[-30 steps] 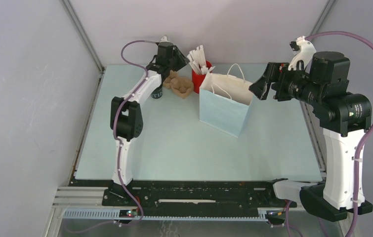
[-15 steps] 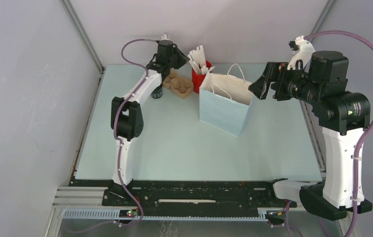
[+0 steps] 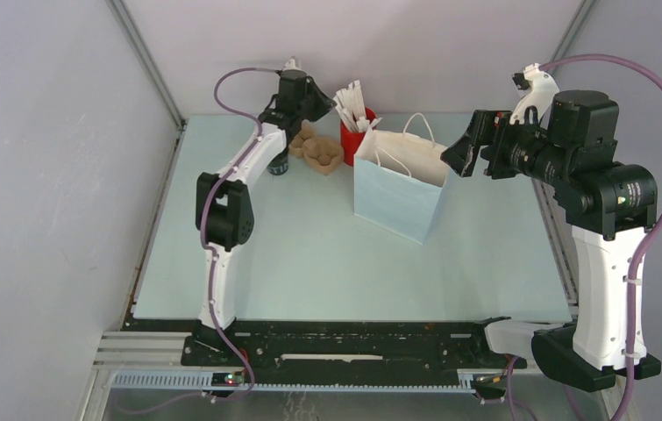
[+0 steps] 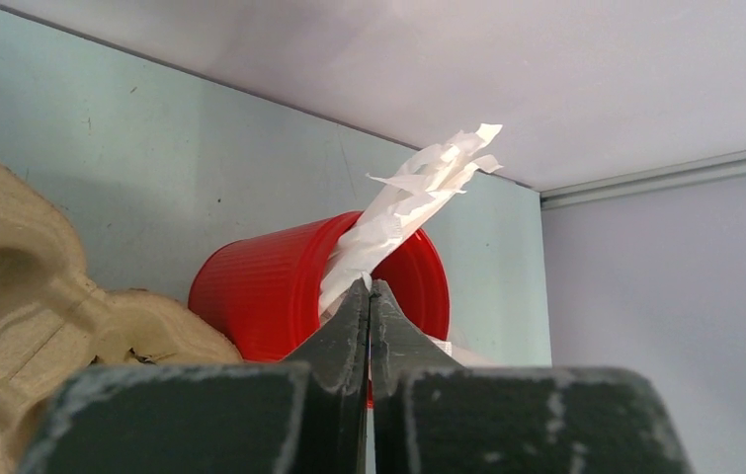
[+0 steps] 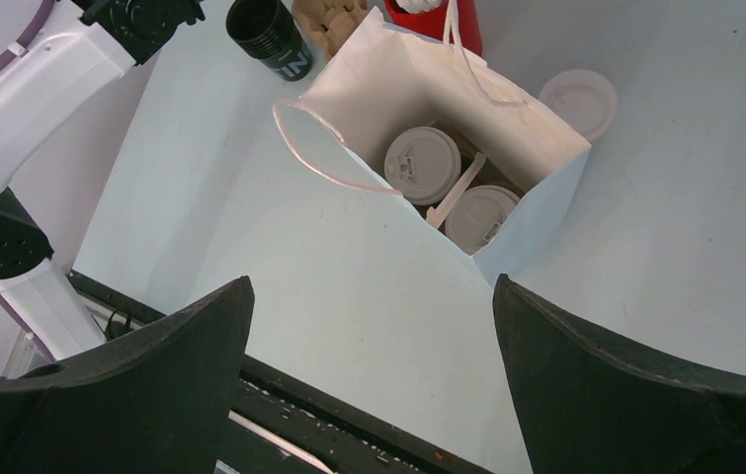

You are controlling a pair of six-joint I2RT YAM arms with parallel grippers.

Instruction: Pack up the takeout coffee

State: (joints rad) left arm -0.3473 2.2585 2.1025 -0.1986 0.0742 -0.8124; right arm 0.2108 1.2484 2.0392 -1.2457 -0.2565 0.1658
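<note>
- The takeout coffee (image 5: 421, 165), a cup under a round white plastic lid, stands inside the paper bag (image 5: 546, 188), just beside a second lidded cup (image 5: 480, 218).
- The surface (image 3: 309, 254) is a smooth, pale blue-green sheet with a dark rail along its near edge. Plain grey walls (image 3: 46, 175) enclose it on the left, back and right.
- The bag is light blue outside and white inside, with thin looped handles. It stands upright and open near the middle of the surface.
- A loose white lid (image 5: 578, 99) lies flat on the surface just behind the bag.
- A ribbed red plastic cup (image 4: 280, 286) at the back holds crinkled white paper sticks (image 4: 418, 188). Beside it lies a rough, moulded tan cardboard tray (image 4: 33, 296), and a glossy black cup without a lid (image 5: 268, 35) stands nearby.
- The left gripper (image 4: 370, 291) is pressed together right at the paper sticks. Whether one is caught in it, I cannot tell.
- The right gripper (image 5: 369, 296) is spread wide above the bag, touching nothing.
</note>
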